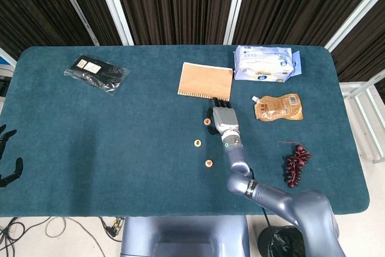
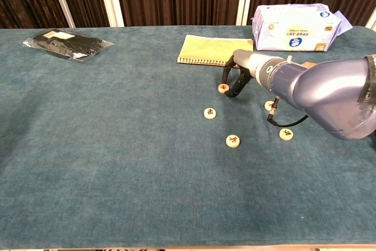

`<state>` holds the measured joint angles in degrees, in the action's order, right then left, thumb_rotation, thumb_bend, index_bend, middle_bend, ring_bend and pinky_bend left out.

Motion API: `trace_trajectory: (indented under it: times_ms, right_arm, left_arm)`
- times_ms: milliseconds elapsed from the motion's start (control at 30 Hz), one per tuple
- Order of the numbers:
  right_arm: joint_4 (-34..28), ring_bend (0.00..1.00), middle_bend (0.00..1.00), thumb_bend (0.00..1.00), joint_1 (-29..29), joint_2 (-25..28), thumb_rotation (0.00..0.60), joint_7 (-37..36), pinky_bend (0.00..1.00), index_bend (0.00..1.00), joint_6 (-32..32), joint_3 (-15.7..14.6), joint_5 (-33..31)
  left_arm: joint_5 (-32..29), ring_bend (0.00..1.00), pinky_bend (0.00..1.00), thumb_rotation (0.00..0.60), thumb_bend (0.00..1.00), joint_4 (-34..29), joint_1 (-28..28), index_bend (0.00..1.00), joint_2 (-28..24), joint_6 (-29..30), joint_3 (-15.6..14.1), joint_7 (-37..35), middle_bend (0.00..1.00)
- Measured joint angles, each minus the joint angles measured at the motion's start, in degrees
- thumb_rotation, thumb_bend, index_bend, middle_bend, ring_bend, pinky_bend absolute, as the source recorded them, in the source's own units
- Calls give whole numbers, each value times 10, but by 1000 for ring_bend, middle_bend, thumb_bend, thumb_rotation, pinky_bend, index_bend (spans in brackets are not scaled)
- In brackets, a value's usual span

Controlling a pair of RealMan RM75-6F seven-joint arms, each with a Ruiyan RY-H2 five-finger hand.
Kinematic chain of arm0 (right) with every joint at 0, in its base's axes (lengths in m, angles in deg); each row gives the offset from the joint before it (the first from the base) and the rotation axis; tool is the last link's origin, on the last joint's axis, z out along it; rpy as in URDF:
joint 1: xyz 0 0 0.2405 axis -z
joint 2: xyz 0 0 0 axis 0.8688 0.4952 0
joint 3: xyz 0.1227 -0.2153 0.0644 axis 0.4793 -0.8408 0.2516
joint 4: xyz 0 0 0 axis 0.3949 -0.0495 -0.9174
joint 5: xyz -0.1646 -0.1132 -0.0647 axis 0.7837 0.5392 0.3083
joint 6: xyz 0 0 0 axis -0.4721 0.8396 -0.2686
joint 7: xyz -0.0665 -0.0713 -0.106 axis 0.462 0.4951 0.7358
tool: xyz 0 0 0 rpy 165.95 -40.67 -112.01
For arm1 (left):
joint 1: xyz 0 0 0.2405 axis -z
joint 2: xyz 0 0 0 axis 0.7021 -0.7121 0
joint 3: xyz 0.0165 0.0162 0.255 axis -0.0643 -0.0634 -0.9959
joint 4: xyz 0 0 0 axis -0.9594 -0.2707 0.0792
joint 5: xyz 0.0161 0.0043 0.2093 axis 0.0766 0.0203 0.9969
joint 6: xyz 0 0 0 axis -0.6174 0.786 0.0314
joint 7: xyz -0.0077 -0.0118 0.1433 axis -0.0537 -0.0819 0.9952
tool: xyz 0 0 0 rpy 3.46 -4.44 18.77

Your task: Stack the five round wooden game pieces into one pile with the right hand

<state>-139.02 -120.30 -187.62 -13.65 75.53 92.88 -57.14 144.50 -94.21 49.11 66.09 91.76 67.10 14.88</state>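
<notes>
Mid-frame on the teal table, the right hand points its dark fingers toward the spiral notebook above it. Three round wooden pieces run diagonally just left of the hand and wrist. The left hand sits at the left edge.

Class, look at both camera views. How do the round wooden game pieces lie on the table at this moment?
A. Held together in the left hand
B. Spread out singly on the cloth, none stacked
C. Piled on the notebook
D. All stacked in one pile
B: in the chest view the pieces lie apart on the table, with the right hand beside the farthest one.
</notes>
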Motion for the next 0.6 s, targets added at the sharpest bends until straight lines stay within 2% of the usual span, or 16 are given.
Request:
trace_trajectory:
  times_ms: [400, 600]
  right_arm:
    - [10, 0, 0, 417, 0, -12, 600, 2, 0, 463, -5, 7, 11]
    - [15, 0, 0, 416, -1, -16, 600, 4, 0, 514, -4, 13, 12]
  left_arm:
    - [0, 0, 0, 600, 485, 0, 0, 143, 0, -1, 0, 0, 0]
    - [-1, 0, 0, 600, 485, 0, 0, 143, -1, -1, 1, -2, 0]
